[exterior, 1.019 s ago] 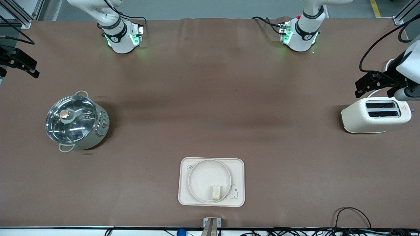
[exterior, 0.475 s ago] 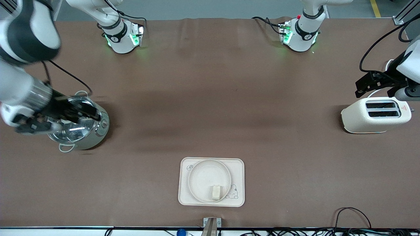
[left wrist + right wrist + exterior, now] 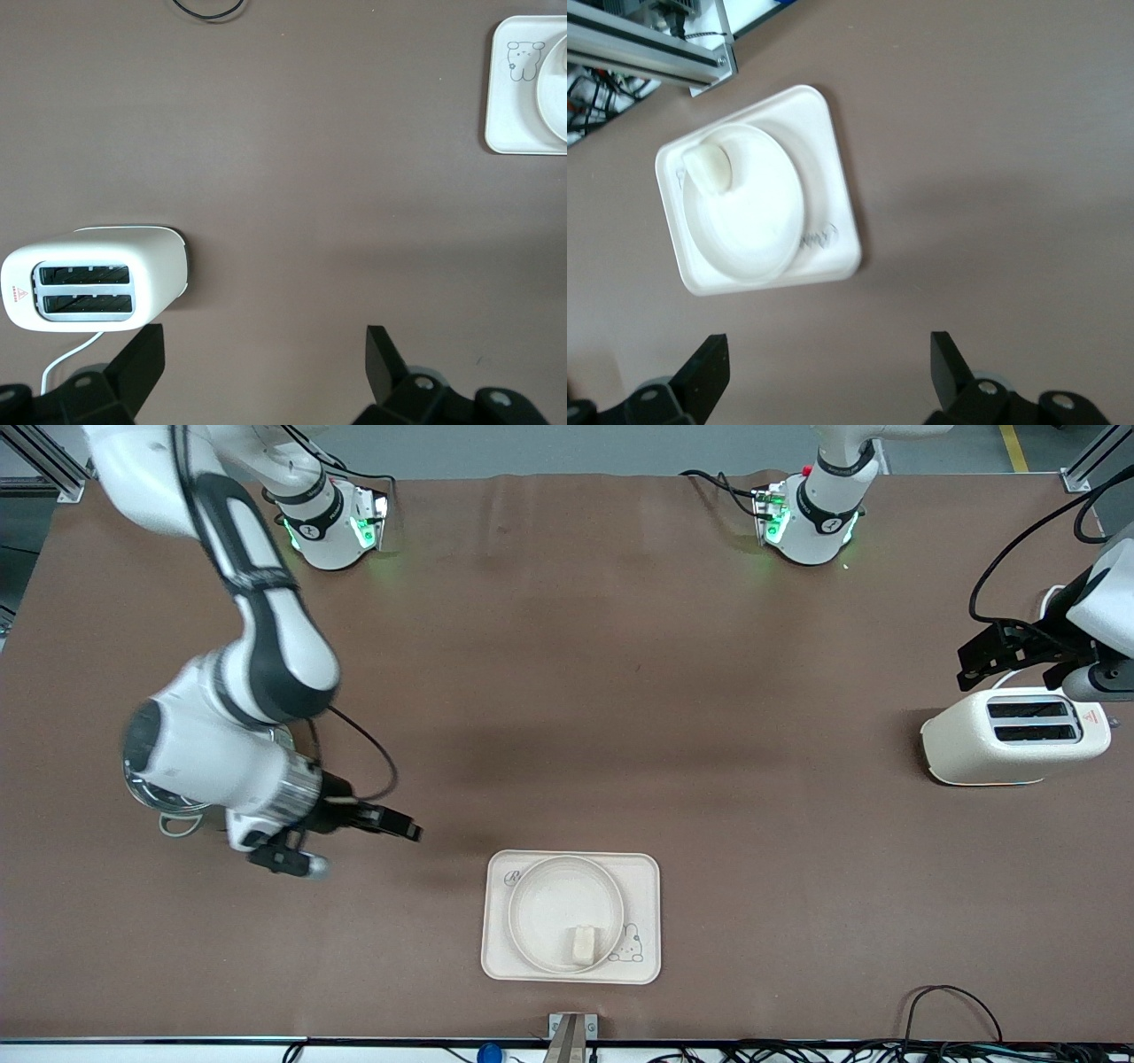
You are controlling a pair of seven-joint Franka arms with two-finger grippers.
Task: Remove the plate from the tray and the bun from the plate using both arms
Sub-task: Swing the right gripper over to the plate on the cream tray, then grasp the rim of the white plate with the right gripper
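Plate (image 3: 563,895), a round cream-white shallow dish with a raised rim, lies inside the rectangular cream tray with a rabbit drawing (image 3: 641,918) near the table edge closest to the front camera, about midway between the two arms' ends. The small pale cream-white bun (image 3: 584,944) sits on the plate against the part of its rim nearest the front camera; the right wrist view shows the same plate (image 3: 753,226), bun (image 3: 710,168) and tray (image 3: 837,212). The right gripper (image 3: 390,824) hangs over bare brown table (image 3: 567,691) between the steel pot with a glass lid (image 3: 151,793) and the tray, its jaws spread wide and holding nothing. The left gripper (image 3: 1001,657) waits over the table just beside the cream two-slot toaster (image 3: 1014,735) at the left arm's end, jaws likewise spread and empty.
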